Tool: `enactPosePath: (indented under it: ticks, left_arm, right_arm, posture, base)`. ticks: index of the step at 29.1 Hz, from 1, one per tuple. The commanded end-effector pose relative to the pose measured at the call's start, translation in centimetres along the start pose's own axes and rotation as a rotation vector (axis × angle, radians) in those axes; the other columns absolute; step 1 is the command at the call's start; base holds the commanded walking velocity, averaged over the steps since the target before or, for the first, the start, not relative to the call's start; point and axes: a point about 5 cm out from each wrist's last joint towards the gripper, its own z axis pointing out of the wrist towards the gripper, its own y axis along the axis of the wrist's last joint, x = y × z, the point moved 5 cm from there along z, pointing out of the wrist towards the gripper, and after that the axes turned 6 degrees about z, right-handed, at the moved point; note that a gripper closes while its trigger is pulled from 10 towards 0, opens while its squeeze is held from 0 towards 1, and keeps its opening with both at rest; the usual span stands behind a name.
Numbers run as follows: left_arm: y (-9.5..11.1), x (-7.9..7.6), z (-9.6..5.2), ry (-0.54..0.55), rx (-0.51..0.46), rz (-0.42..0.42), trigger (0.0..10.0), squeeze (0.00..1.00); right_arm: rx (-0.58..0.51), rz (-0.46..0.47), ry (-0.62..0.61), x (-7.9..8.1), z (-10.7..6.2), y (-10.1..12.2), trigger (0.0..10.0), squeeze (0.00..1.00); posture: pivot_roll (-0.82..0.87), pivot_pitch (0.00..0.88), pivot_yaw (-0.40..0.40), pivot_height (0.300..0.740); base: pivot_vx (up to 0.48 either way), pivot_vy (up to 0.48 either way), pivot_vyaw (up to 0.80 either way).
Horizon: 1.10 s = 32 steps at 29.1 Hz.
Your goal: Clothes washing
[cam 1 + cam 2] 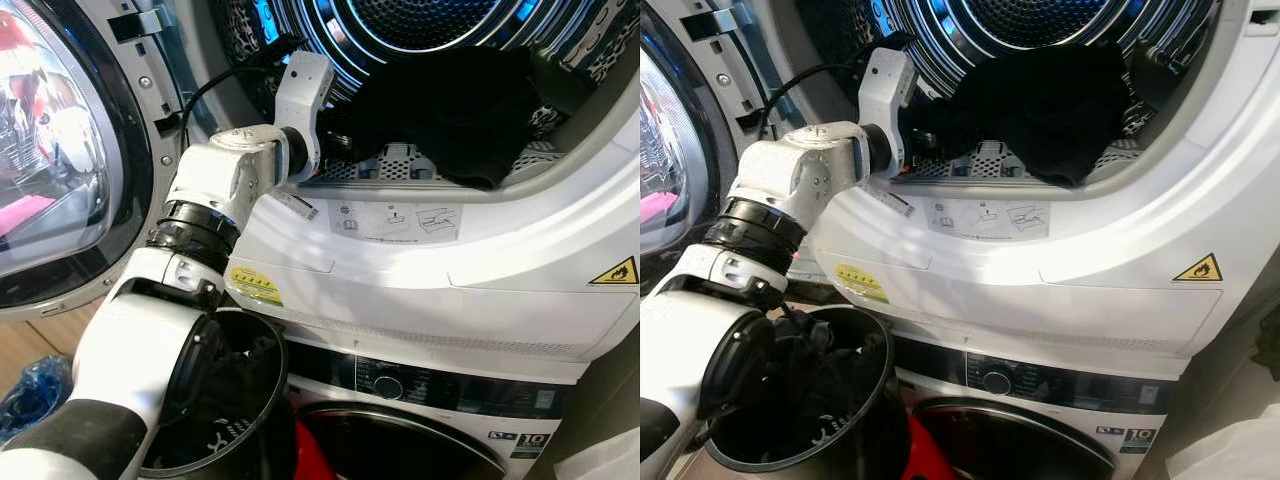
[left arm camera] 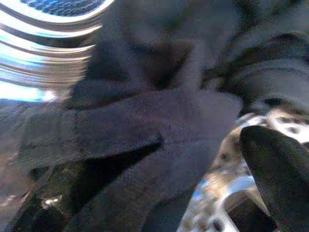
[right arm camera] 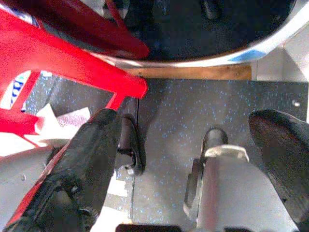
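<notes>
The left pincer (image 1: 925,125) reaches into the mouth of the upper machine, a dryer (image 1: 520,270), at about eight o'clock of its round opening, and its fingers are buried in a black garment (image 1: 450,115). From its wrist camera one black finger (image 2: 277,174) shows beside dark folds of cloth (image 2: 145,145) with perforated metal beneath, but whether the fingers clamp the cloth or merely press into it cannot be told. The garment is heaped on the lower lip of the opening, around six o'clock, spilling partly over the perforated lint grille (image 1: 400,165) and reaching back toward the shiny ribbed drum (image 1: 430,20). The white left arm (image 1: 215,190) climbs from seven o'clock in the head views up to the drum mouth. The dryer's glass door (image 1: 50,150) stands swung open at nine o'clock.

Below the arm, at about seven o'clock, sits a black round basket (image 1: 855,420) holding more dark clothes (image 1: 805,385). Under the dryer is a front-loading washing machine (image 1: 440,410) with a control dial (image 1: 388,387); a yellow warning triangle (image 1: 613,272) marks the dryer's front at three o'clock.

The right pincer (image 3: 193,140) hangs low with its two black fingers spread wide, holding nothing, over a dark speckled floor (image 3: 193,106), with a red plastic frame (image 3: 72,63) beside it.
</notes>
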Motion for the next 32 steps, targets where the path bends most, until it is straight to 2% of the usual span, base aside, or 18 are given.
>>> enactPosePath:
  ticks: [1, 3, 5, 6, 7, 8, 11, 18, 23, 25, 29, 32]
  left_arm:
    - [1.1, -0.1, 0.0, -0.029, -0.042, 0.038, 10.0, 0.00]
    - [2.1, -1.5, 0.5, -0.111, -0.122, 0.062, 10.0, 0.00]
    - [2.1, -1.5, 0.5, -0.111, -0.122, 0.062, 10.0, 0.00]
    - [2.5, -2.1, 0.8, -0.144, -0.152, 0.069, 10.0, 0.00]
    - [3.0, -3.0, 1.1, -0.182, -0.196, 0.083, 10.0, 0.00]
    - [3.9, -4.6, 1.7, -0.239, -0.247, 0.124, 10.0, 0.00]
    - [4.7, -5.4, 2.2, -0.251, -0.266, 0.131, 10.0, 0.00]
    - [5.6, -5.0, 2.7, -0.200, -0.258, 0.114, 10.0, 0.00]
    - [5.7, -4.4, 2.8, -0.159, -0.238, 0.165, 10.0, 0.00]
    - [5.6, -3.3, 2.6, -0.075, -0.236, 0.189, 10.0, 0.00]
    - [5.7, -3.0, 2.6, -0.055, -0.242, 0.189, 10.0, 0.00]
    - [7.1, -1.8, 2.1, 0.031, -0.298, 0.204, 10.0, 0.00]
  right_arm:
    - [0.017, 0.001, 0.016, 0.6, -0.2, -0.9, 10.0, 0.00]
    - [0.021, 0.001, 0.009, 0.2, -0.3, -1.3, 10.0, 0.00]
    - [0.021, 0.001, 0.009, 0.2, -0.3, -1.3, 10.0, 0.00]
    - [0.022, -0.002, 0.006, 0.0, -0.4, -1.5, 10.0, 0.00]
    - [0.024, -0.004, 0.001, -0.3, -0.5, -1.8, 10.0, 0.00]
    - [0.026, -0.005, -0.005, -0.7, -0.6, -2.1, 10.0, 0.00]
    - [0.032, -0.012, -0.007, -0.9, -0.8, -2.5, 10.0, 0.00]
    - [0.041, -0.019, -0.009, -1.2, -1.0, -3.3, 10.0, 0.00]
    - [0.042, -0.013, -0.014, -1.4, -1.2, -3.6, 10.0, 0.00]
    - [0.042, -0.015, -0.011, -1.3, -1.2, -3.6, 10.0, 0.00]
    - [0.041, -0.015, -0.010, -1.3, -1.2, -3.6, 10.0, 0.00]
    - [0.037, -0.015, -0.005, -1.0, -1.1, -3.3, 10.0, 0.00]
  posture:
    - [0.02, 0.053, 0.181, 0.740]
    - [0.00, 0.073, 0.177, 0.740]
    - [0.00, 0.073, 0.177, 0.740]
    - [-0.01, 0.086, 0.175, 0.740]
    - [-0.02, 0.096, 0.171, 0.740]
    - [-0.03, 0.106, 0.166, 0.740]
    - [-0.03, 0.117, 0.162, 0.740]
    - [-0.06, 0.128, 0.171, 0.740]
    - [-0.07, 0.148, 0.179, 0.740]
    - [-0.07, 0.150, 0.179, 0.740]
    - [-0.07, 0.150, 0.179, 0.740]
    - [-0.06, 0.135, 0.181, 0.740]
  base:
    - [0.000, 0.000, 0.00]
    - [0.000, 0.000, 0.00]
    - [0.000, 0.000, 0.00]
    - [0.000, 0.000, 0.00]
    - [0.000, 0.000, 0.00]
    - [0.000, 0.000, 0.00]
    - [0.000, 0.000, 0.00]
    - [0.000, 0.000, 0.00]
    - [0.000, 0.000, 0.00]
    - [0.000, 0.000, 0.00]
    - [0.000, 0.000, 0.00]
    - [0.000, 0.000, 0.00]
